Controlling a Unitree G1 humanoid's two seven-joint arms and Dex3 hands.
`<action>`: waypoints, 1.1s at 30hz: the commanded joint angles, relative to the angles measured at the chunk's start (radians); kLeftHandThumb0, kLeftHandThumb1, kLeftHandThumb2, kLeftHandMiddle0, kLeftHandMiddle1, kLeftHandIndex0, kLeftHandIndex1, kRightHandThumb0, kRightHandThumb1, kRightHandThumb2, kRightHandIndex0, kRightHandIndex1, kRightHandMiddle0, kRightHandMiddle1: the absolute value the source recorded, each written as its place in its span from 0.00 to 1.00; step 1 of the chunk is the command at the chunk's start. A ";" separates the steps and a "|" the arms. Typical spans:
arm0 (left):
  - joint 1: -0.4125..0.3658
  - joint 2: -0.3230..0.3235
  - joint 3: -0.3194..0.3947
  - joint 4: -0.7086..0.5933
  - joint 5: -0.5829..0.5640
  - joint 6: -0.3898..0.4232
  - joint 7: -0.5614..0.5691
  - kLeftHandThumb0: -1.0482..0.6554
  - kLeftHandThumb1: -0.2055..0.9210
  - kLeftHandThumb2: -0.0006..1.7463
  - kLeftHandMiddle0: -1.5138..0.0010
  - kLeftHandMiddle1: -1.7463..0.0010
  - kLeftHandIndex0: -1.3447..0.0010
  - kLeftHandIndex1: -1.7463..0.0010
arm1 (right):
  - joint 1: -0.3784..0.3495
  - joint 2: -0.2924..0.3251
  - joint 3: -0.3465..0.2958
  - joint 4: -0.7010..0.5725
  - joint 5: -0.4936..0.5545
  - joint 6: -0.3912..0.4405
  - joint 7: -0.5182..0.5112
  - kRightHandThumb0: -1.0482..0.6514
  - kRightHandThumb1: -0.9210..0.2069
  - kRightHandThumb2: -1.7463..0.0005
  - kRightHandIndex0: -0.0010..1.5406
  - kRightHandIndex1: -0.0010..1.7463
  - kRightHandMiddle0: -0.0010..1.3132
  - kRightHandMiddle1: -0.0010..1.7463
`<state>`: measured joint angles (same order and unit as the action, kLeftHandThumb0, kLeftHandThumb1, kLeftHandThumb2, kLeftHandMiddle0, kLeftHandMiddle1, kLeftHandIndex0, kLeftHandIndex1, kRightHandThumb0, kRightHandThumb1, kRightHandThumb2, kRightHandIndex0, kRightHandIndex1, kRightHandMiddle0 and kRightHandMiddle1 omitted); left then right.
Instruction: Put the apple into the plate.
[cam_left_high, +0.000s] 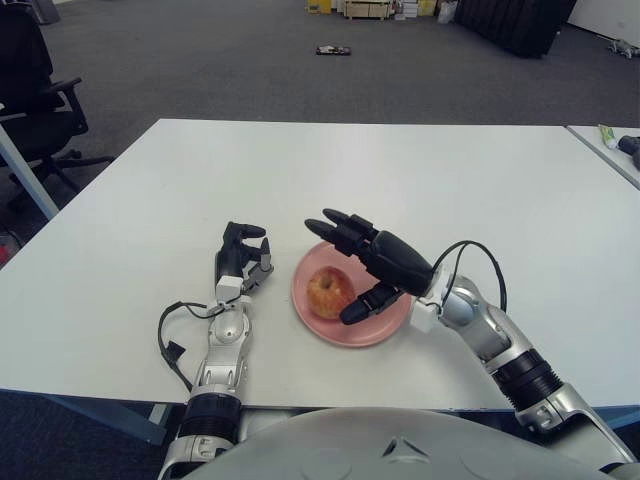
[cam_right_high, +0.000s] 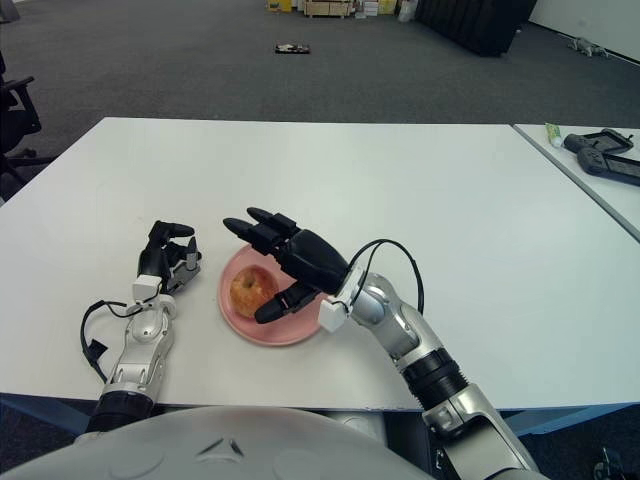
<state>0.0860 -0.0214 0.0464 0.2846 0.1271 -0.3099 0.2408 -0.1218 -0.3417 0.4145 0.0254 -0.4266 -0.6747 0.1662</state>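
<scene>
A red-yellow apple (cam_left_high: 327, 291) sits in the pink plate (cam_left_high: 376, 333) near the table's front edge. My right hand (cam_left_high: 352, 262) hovers just right of and above the apple, fingers spread and apart from the fruit, holding nothing. Its fingertips (cam_left_high: 325, 222) reach over the plate's far rim and its thumb (cam_left_high: 362, 304) hangs over the plate. My left hand (cam_left_high: 241, 257) shows left of the plate, fingers curled and empty. In the right eye view the apple (cam_right_high: 252, 289) and the plate (cam_right_high: 292, 332) appear the same way.
The white table (cam_left_high: 400, 180) stretches far back and to both sides. A second table with small items (cam_left_high: 620, 143) stands at the right edge. An office chair (cam_left_high: 35, 100) is at the far left on the floor.
</scene>
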 joint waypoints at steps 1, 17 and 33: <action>-0.003 0.009 0.000 0.023 0.003 -0.035 -0.005 0.40 0.84 0.45 0.59 0.02 0.77 0.00 | 0.011 -0.004 -0.035 -0.027 0.064 0.009 0.014 0.00 0.00 0.79 0.00 0.00 0.00 0.00; -0.036 0.025 0.015 0.138 -0.026 -0.162 -0.032 0.38 0.72 0.55 0.53 0.00 0.71 0.00 | 0.205 0.166 -0.204 -0.088 0.268 0.157 -0.116 0.00 0.00 0.50 0.04 0.03 0.00 0.04; -0.042 0.030 0.015 0.157 -0.027 -0.175 -0.033 0.38 0.74 0.53 0.53 0.00 0.72 0.00 | 0.176 0.397 -0.343 0.159 0.349 -0.114 -0.324 0.24 0.00 0.54 0.21 0.69 0.15 0.84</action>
<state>0.0310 0.0006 0.0596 0.4067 0.0901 -0.4696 0.2073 0.0664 0.0476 0.1066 0.1346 -0.0979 -0.7517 -0.1371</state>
